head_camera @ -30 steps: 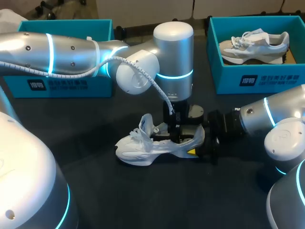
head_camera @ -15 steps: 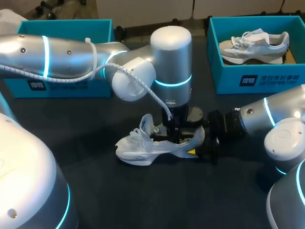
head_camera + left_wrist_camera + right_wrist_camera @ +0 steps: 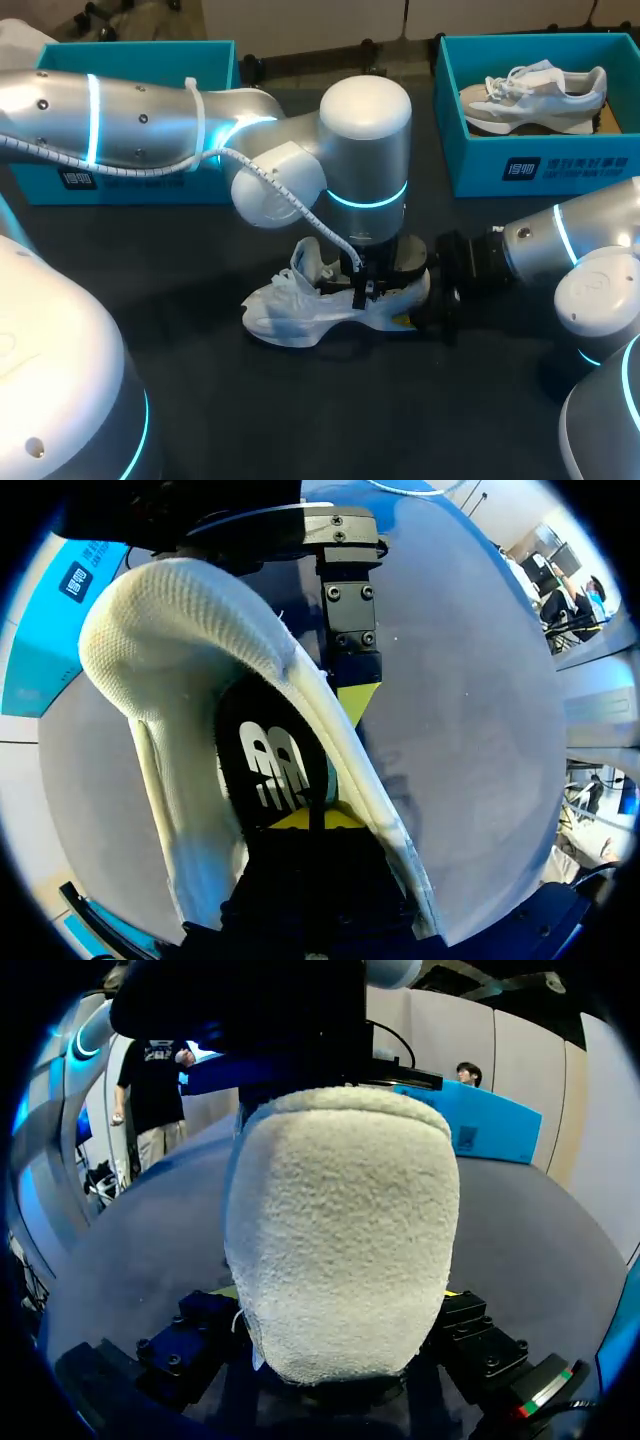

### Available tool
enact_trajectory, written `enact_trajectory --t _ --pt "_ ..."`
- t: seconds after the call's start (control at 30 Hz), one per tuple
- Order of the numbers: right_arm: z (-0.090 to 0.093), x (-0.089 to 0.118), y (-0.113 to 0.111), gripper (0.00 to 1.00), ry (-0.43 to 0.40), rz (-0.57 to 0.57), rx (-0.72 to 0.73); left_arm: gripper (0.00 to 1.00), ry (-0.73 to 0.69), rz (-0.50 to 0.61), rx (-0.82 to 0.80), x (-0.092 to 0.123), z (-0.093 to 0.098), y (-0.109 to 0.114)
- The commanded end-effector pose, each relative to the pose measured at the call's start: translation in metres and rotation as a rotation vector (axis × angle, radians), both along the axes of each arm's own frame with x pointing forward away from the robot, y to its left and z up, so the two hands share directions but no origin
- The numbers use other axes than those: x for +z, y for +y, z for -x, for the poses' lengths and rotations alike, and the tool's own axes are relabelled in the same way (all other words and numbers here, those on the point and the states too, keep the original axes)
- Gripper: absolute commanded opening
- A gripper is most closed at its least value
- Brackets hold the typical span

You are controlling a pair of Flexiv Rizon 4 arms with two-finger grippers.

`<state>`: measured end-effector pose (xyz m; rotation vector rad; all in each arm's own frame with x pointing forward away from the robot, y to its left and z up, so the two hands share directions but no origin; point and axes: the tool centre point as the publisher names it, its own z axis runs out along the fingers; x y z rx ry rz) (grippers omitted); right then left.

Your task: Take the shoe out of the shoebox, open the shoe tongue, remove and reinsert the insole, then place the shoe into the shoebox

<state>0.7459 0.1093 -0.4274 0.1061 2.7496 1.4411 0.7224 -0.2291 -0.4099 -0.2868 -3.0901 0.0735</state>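
A teal shoebox [image 3: 130, 180] sits at the far left, well apart from the work. The left gripper [image 3: 365, 288] reaches down into the white shoe [image 3: 295, 308], which stands on its sole on the table [image 3: 220, 400]. Its yellow tips sit low on the black insole [image 3: 265, 765], but whether they pinch it cannot be told. The right gripper [image 3: 418, 305] is clamped on the heel from both sides. The insole step seems in hand. The left should catch the insole's heel edge and draw along the shoe's length while the right pins the shoe down.
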Motion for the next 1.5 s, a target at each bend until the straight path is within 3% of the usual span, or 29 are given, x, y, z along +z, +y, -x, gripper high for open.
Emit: enact_trajectory --t 0.03,0.53,1.17,1.5 --pt "-0.001 -0.005 0.003 0.00 -0.001 0.004 -0.002 0.00 0.005 0.004 0.005 -0.038 0.001 0.004" --pt "-0.001 -0.005 0.003 0.00 -0.001 0.004 -0.002 0.00 0.056 0.017 0.035 0.015 -0.009 0.019" --pt "-0.001 -0.005 0.003 0.00 -0.001 0.004 -0.002 0.00 0.216 0.109 0.040 0.057 -0.006 0.021" --pt "-0.001 -0.005 0.003 0.00 -0.001 0.004 -0.002 0.00 0.197 0.157 0.056 0.074 0.000 0.025"
